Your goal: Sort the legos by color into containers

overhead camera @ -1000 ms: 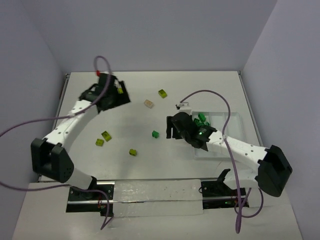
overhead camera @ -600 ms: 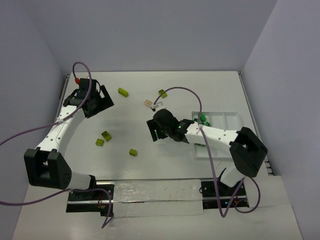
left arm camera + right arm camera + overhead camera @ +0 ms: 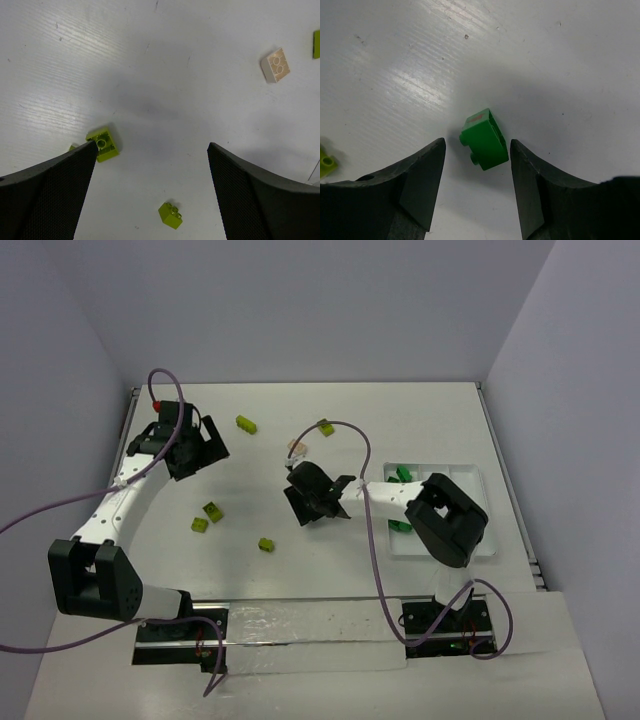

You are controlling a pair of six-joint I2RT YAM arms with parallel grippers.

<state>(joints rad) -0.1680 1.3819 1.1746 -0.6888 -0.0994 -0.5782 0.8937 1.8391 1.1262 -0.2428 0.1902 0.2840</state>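
A dark green lego (image 3: 484,139) lies on its side on the table between the open fingers of my right gripper (image 3: 477,145); nothing touches it. In the top view that gripper (image 3: 310,502) hides it. My left gripper (image 3: 200,448) is open and empty at the far left, also seen in its wrist view (image 3: 152,150). Yellow-green legos lie at the back (image 3: 246,424) (image 3: 325,427) and at the left front (image 3: 213,511) (image 3: 199,524) (image 3: 266,544). A peach lego (image 3: 297,448) lies mid-table. The white tray (image 3: 468,478) at the right holds dark green legos (image 3: 403,476).
The right arm's elbow (image 3: 445,520) covers much of the tray. The left wrist view shows a yellow-green lego (image 3: 103,144) by the left finger, another (image 3: 170,215) lower down, and the peach lego (image 3: 275,65). Purple cables loop over the table.
My right gripper has swung left from the tray to the dark green lego. My left gripper has drawn back to the left, away from the back yellow-green lego.
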